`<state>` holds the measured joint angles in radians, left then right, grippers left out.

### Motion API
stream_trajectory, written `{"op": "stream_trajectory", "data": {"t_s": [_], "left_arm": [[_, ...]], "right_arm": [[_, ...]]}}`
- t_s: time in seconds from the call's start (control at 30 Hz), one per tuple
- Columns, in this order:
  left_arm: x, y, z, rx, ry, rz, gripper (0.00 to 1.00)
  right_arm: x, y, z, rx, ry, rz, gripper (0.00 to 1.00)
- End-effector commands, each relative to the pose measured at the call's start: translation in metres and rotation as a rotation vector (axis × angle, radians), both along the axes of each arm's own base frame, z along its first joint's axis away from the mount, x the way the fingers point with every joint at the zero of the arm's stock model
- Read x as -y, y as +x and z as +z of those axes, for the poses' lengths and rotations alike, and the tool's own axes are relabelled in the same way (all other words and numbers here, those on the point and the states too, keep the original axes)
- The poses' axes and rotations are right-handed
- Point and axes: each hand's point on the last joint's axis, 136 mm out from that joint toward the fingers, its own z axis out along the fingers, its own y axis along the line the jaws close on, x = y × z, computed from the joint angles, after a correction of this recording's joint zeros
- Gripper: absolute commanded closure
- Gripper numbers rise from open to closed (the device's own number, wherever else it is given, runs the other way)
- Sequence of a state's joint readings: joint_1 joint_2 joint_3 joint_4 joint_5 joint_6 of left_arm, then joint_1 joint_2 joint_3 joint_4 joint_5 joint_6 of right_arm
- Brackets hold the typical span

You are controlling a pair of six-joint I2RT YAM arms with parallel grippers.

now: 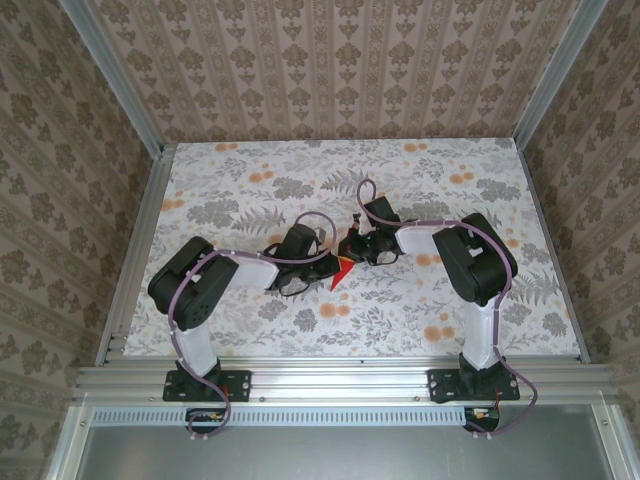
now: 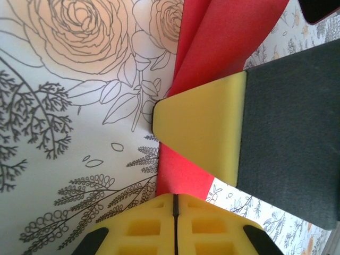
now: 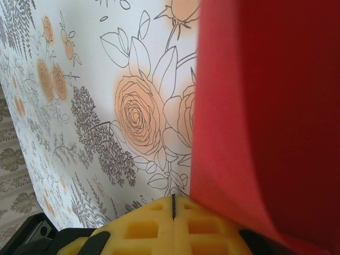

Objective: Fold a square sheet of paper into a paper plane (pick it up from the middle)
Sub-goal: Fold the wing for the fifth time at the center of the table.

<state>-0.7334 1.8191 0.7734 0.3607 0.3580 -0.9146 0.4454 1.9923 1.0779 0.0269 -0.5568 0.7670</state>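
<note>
Floral-print worktop (image 1: 250,190) between patterned walls, two black-and-white arms reaching inward from the near edge, left pincer (image 1: 326,266) and right pincer (image 1: 353,252) meeting at a small pointed red paper (image 1: 342,273)

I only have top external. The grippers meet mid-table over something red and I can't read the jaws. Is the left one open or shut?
Observer: Shut. In the left wrist view the left gripper has its yellow fingertips pressed together with no gap.
Operator: Is it on the paper?
Observer: The red paper runs down to those fingertips, but I can't tell whether it's pinched.
Operator: And the right one?
Observer: Shut too. In the right wrist view the right gripper is closed, with the paper rising close beside its fingers.
</note>
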Motion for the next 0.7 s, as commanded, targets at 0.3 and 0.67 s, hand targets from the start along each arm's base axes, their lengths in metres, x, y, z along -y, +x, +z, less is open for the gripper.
{"op": "stream_trajectory", "data": {"t_s": [0.3, 0.67], "left_arm": [[-0.024, -0.034, -0.038, -0.1, 0.187, -0.08, 0.95], [-0.027, -0.042, -0.043, -0.12, 0.21, -0.108, 0.96]], "right_arm": [[-0.005, -0.021, 0.012, -0.058, 0.01, 0.004, 0.96], [0.013, -0.015, -0.022, -0.087, -0.102, -0.025, 0.97]]}}
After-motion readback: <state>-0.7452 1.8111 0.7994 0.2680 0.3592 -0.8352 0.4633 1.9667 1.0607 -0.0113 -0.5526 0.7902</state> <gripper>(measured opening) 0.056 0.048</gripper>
